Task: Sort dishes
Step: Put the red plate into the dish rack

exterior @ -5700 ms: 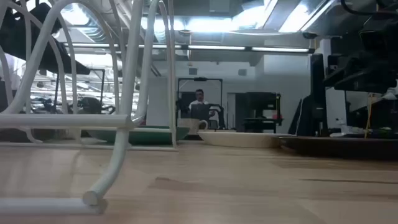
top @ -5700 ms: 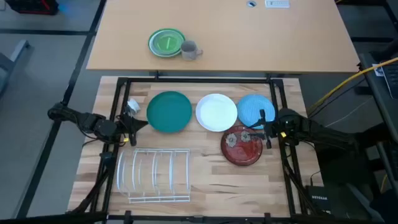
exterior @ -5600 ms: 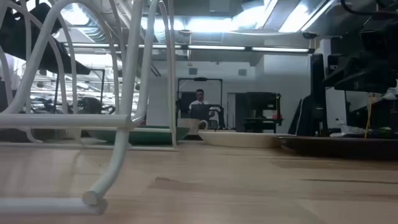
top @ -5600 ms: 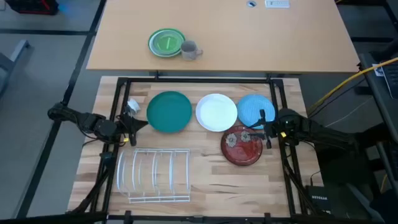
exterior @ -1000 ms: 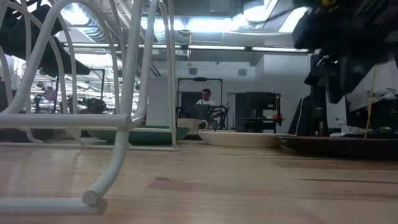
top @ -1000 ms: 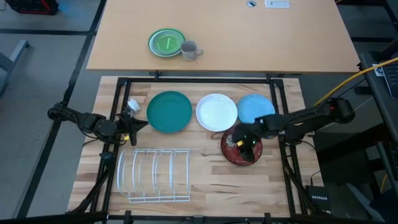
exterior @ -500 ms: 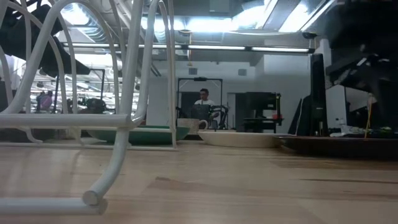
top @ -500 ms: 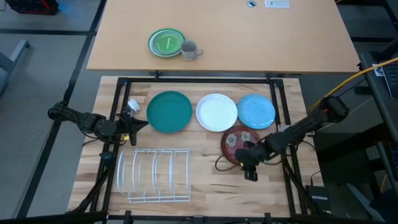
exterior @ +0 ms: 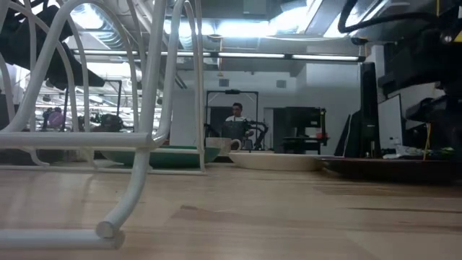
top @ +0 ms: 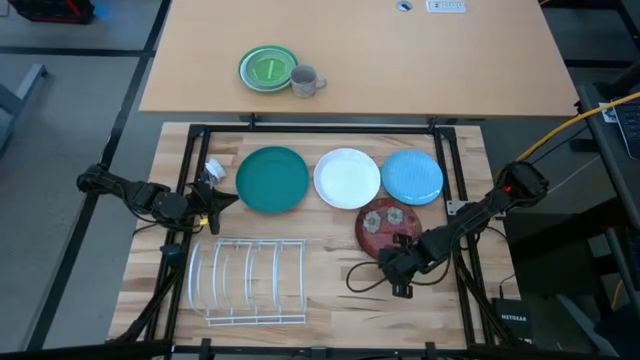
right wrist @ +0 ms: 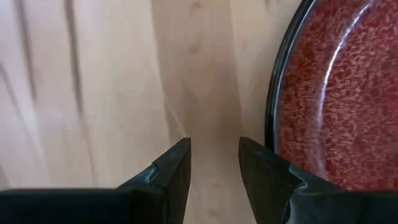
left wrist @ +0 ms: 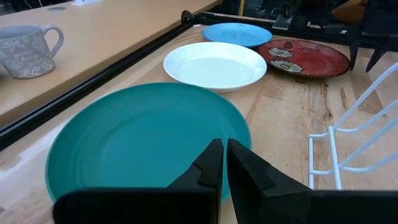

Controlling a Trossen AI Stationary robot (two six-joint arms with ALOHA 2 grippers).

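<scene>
Four plates lie flat on the wooden table: dark teal (top: 272,180), white (top: 347,179) and light blue speckled (top: 412,177) in a row at the far side, and dark red with pale flowers (top: 383,226) nearer. My right gripper (top: 395,272) is open and points down at bare wood just beside the red plate's near rim (right wrist: 273,93); its fingers (right wrist: 214,162) touch nothing. My left gripper (top: 205,205) waits shut at the table's left, just left of the teal plate (left wrist: 143,137).
A white wire dish rack (top: 248,280) stands at the near left. A small green plate (top: 267,69) and a grey mug (top: 304,80) sit on the far table. A black frame runs around the wooden table. There is bare wood between the rack and the red plate.
My right gripper has gone from above the dark red plate toward the table's near edge and now stands beside the plate's near rim. The plates have stayed where they were.
</scene>
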